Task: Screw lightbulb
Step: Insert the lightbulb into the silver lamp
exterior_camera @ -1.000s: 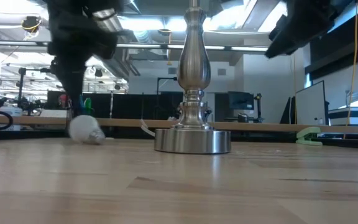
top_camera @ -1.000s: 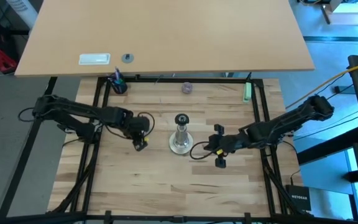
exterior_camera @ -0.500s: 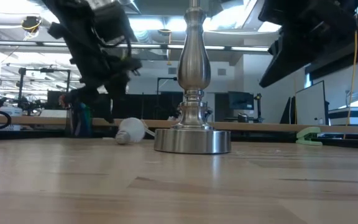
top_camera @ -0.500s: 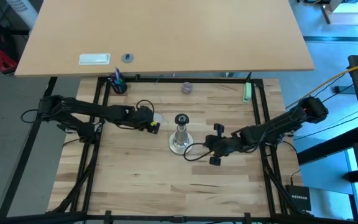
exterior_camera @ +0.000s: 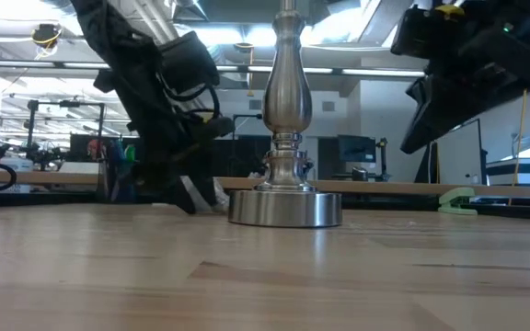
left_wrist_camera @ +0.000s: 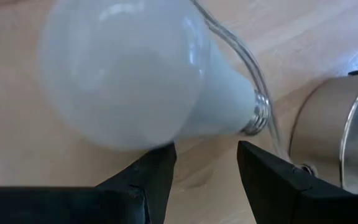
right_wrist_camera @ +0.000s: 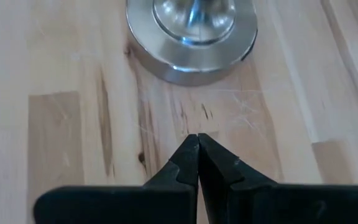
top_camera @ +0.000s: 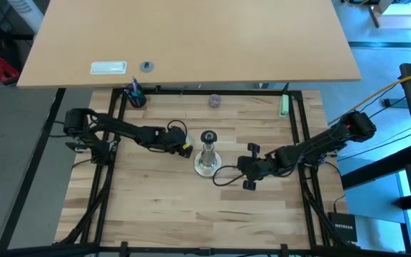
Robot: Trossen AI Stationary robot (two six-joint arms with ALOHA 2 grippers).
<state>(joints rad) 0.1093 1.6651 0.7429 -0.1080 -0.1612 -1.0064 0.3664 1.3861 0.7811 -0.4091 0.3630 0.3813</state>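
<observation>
Looking past my left gripper (left_wrist_camera: 205,168), the fingers (left_wrist_camera: 154,171) sit parted with a gap between them, and the lightbulb (left_wrist_camera: 135,74) is right there just beyond the tips. It's lying on its side on the wooden table (left_wrist_camera: 328,37), white globe filling most of that wrist view and the narrow threaded base (left_wrist_camera: 258,115) pointing toward the silvery lamp stand (left_wrist_camera: 337,146). So the gripper is released, nothing in it; the globe looks to be right against one fingertip, but I can't tell if it actually touches. A thin clear cord (left_wrist_camera: 241,56) curves past the bulb's neck.

From overhead, my left gripper (top_camera: 182,148) is just to the left of the stand (top_camera: 207,155), and the bulb itself is mostly hidden under my arm there. In the low view there's only a sliver of white bulb (exterior_camera: 202,193) down at table level beside the stand's round foot (exterior_camera: 285,208).

My right gripper (right_wrist_camera: 197,146) is clamped tight with nothing between the fingers, tips pressed together, hovering over bare wood just short of the stand's base (right_wrist_camera: 191,43). Overhead it sits (top_camera: 247,176) on the right side of the stand.

Further back near the table's far edge there's a dark cup with pens (top_camera: 135,96), a small greyish knob (top_camera: 214,101) and a green thing (top_camera: 283,106).
</observation>
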